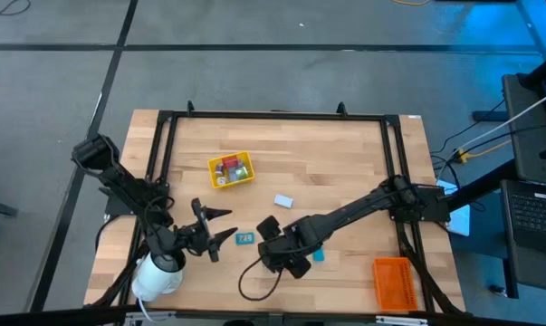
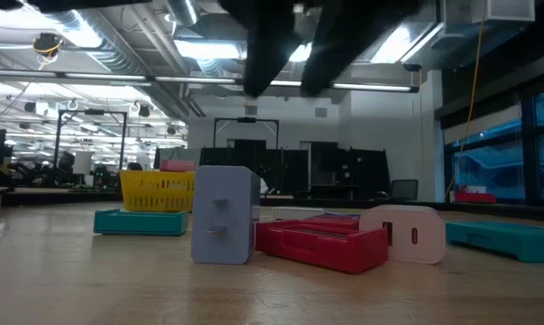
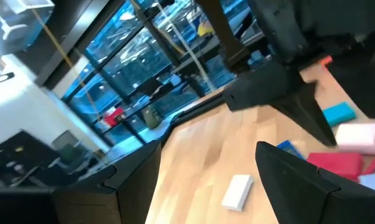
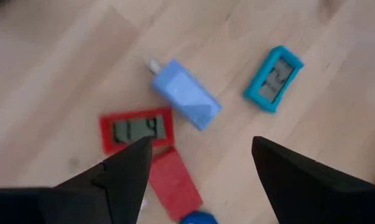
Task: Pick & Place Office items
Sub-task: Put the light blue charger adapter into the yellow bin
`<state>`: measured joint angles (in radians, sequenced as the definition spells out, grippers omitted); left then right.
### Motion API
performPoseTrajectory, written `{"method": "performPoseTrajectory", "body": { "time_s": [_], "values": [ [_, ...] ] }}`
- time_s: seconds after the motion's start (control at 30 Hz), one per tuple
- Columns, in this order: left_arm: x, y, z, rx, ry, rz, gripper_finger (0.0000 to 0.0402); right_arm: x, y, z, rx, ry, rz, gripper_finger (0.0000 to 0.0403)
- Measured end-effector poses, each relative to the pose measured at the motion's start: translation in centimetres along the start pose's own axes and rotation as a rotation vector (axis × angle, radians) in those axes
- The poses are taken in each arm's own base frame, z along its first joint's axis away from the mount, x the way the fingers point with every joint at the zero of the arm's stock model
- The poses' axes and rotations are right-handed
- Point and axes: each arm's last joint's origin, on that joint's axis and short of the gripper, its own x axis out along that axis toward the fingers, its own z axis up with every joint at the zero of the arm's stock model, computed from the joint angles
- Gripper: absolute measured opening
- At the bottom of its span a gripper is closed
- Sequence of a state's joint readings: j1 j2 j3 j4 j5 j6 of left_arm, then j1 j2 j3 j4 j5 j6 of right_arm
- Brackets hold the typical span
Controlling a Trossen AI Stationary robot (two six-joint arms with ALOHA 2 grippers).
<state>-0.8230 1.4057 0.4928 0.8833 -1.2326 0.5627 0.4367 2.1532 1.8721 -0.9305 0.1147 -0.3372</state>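
Charger [image 4: 186, 93] between two clocks [image 4: 273, 78]; basket [image 1: 231, 169] behind (apart)

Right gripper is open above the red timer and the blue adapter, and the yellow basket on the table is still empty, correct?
Not quite: the yellow basket already holds items, as the high view shows. The right gripper is open above the red timer and blue adapter.

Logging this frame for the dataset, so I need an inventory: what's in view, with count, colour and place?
Yellow basket: one, holding small items, table's far middle.
Orange tray: one, near right corner.
White roll: one, near left edge.
Light blue block: one, under the right gripper.
Red pieces: two, beside that block.
Teal pieces: at least two, one between the grippers, one by the right arm.
White piece: one, mid-table.
Left gripper: open, near left.
Right gripper: open, above the pieces.
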Motion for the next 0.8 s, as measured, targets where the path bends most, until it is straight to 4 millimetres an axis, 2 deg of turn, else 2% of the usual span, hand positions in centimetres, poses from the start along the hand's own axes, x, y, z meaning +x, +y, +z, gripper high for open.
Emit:
{"method": "performPoseTrajectory", "body": {
  "time_s": [0.1, 0.23, 0.4, 0.6, 0.8],
  "values": [
    [0.0, 0.0, 0.5, 0.021, 0.015, 0.033, 0.0261, 1.4, 0.3, -1.1, -0.118, 0.054, 0.017, 0.0281],
    [-0.7, 0.5, 1.1, 0.052, 0.053, 0.097, 0.0261, 2.0, 0.9, -1.4, -0.312, 0.034, 0.073, 0.0281],
    [-1.7, 1.3, 1.6, 0.055, 0.077, 0.137, 0.0261, 2.0, 1.1, -0.9, -0.481, -0.034, 0.087, 0.0281],
    [-2.0, 1.7, 1.9, 0.039, 0.076, 0.139, 0.0261, 2.0, 0.7, 0.3, -0.659, -0.166, 0.028, 0.0281],
    [-2.0, 1.7, 1.9, 0.035, 0.075, 0.140, 0.0261, 2.5, 0.3, 0.5, -0.736, -0.226, 0.056, 0.0281]
  ]
}}
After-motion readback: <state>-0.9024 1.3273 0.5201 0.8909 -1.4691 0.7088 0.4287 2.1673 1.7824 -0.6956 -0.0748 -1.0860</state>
